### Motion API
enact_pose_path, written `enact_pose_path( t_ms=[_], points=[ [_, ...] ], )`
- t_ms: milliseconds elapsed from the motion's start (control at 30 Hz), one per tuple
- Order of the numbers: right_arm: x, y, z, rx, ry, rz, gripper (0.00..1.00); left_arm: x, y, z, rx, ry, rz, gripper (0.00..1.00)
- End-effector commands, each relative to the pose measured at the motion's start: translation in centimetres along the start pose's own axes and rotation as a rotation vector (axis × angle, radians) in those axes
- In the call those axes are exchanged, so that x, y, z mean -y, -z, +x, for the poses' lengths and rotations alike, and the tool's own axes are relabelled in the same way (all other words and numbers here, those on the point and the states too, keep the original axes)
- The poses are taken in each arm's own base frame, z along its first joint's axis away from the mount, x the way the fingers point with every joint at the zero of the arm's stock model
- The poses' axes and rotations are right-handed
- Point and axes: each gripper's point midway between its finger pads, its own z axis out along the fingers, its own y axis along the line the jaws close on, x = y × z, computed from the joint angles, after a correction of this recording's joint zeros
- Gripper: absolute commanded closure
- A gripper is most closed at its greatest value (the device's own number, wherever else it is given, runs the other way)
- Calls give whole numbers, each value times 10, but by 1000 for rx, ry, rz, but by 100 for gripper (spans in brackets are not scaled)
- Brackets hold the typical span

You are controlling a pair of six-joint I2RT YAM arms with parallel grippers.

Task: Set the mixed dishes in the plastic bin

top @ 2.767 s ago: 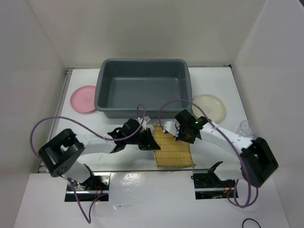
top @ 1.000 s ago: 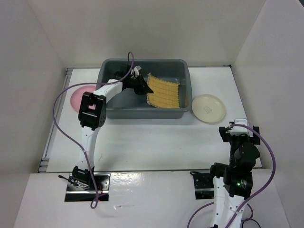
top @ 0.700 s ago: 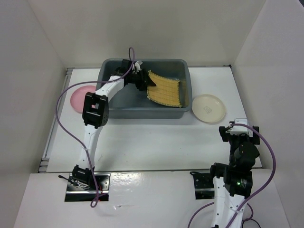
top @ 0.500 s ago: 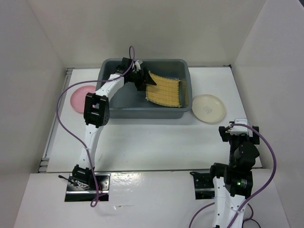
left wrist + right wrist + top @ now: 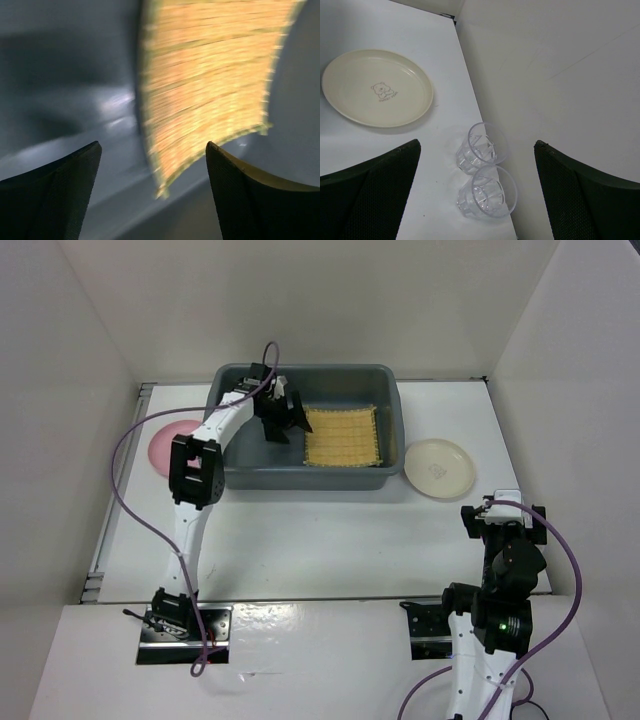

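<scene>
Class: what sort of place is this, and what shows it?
Probably a robot test booth, not a kitchen: white panels wall in the table, the left arm and right arm are bolted at its edge, and a pink plate and cream plate flank a grey bin.
</scene>
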Motion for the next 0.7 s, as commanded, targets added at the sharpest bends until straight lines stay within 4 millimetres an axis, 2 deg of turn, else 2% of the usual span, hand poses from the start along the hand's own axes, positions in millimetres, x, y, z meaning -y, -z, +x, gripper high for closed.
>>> enact_pose_path(
  t_ms=[0, 33, 67, 100, 133, 167, 200, 233, 267, 300, 333, 433, 467, 500, 533, 567, 600, 667],
  points=[
    [7, -1, -12, 51, -19, 36, 1, 7, 62, -22, 134, -99, -129, 8],
    [7, -1, -12, 51, -19, 36, 1, 2, 70, -23, 156, -106, -174, 8],
    [7, -1, -12, 51, -19, 36, 1, 7, 94, -26, 207, -116, -208, 7],
    [7, -1, -12, 51, -19, 36, 1, -5, 112, -32, 275, -113, -313, 7],
    [7, -1, -12, 51, -19, 36, 1, 17, 162, -51, 433, -143, -309, 1],
    [6, -1, -13, 55, -19, 28, 1, 18, 190, -57, 524, -117, -335, 0],
    [4, -1, -14, 59, -19, 19, 1, -15, 204, -50, 570, -56, -425, 0],
    [5, 0, -15, 68, -20, 23, 1, 7, 262, -57, 741, -32, -357, 0],
    [2, 0, -17, 78, -4, 1, 1, 0, 281, -56, 790, 53, -309, 0],
    [2, 0, -17, 78, -4, 1, 1, -34, 312, -62, 841, 143, -294, 0],
    [-2, -2, -15, 75, -3, -12, 1, -40, 321, -50, 814, 185, -214, 0],
    [-3, 0, -17, 88, -4, -18, 1, -86, 355, -49, 849, 293, -148, 0],
    [-4, 0, -17, 92, -3, -26, 1, -110, 347, -38, 827, 357, -156, 0],
    [-4, 0, -17, 92, 6, -26, 1, -125, 347, -37, 838, 428, -132, 0],
    [-4, 0, -17, 92, 6, -26, 1, -149, 354, -30, 842, 512, -132, 0],
    [-4, 0, -17, 92, 6, -26, 1, -162, 352, -25, 845, 564, -125, 0],
    [-4, 0, -17, 92, 6, -26, 1, -183, 337, -13, 834, 662, -109, 0],
    [-4, 0, -17, 92, 6, -26, 1, -209, 328, 0, 839, 767, -88, 0]
  ],
)
